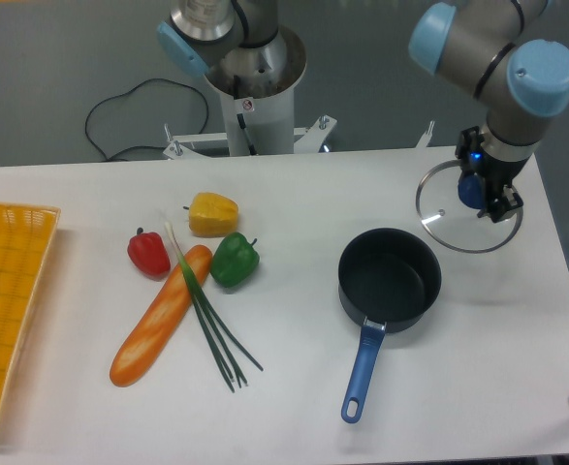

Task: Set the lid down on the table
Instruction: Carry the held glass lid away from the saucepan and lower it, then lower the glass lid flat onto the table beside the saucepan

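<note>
The round clear glass lid [444, 215] with a thin metal rim is at the back right of the white table [294, 387], just behind and right of the dark saucepan [390, 278] with a blue handle. My gripper [480, 197] comes down over the lid's centre and is shut on its blue knob [470, 190]. The lid hangs well above the table. The saucepan is open, with nothing in it.
A yellow pepper [212, 213], a red pepper [148, 252], a green pepper [234, 259], a baguette [160, 316] and green onions [209, 320] lie left of centre. A yellow mesh basket [8, 300] stands at the left edge. The arm's base [250, 97] is behind the table.
</note>
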Tool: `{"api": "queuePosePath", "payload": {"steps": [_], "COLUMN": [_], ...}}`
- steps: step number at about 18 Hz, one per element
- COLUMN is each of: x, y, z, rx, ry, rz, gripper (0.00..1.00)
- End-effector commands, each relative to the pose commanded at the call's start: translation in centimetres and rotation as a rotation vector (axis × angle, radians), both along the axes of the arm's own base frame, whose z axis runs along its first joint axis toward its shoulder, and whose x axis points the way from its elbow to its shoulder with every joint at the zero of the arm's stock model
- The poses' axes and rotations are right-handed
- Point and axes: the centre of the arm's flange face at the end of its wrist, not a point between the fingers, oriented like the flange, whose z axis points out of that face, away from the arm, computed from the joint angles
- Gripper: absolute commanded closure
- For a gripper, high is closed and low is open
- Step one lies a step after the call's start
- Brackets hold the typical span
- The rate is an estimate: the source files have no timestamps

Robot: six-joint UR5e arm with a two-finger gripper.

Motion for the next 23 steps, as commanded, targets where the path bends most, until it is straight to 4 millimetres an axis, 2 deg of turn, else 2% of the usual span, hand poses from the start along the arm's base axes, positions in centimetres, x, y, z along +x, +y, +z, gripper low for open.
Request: {"api": "queuePosePath", "payload": {"steps": [1, 4, 8, 15, 23], "x": [-0.4, -0.9, -1.6, -2.2, -2.1], "y": [-0.2, -0.8, -1.4, -0.7, 0.1], "z": [-0.8, -1.0, -2.2, -5.2, -6.9], "rx": [0.002, 0.004, 0.003, 0.002, -0.005], "ry": [0.010, 0.021, 0.016, -0.008, -0.035], "rz": [-0.008, -0.005, 0.003, -0.003, -0.017], "gripper": [0.39, 0.39, 0.39, 0.39, 0.39]}}
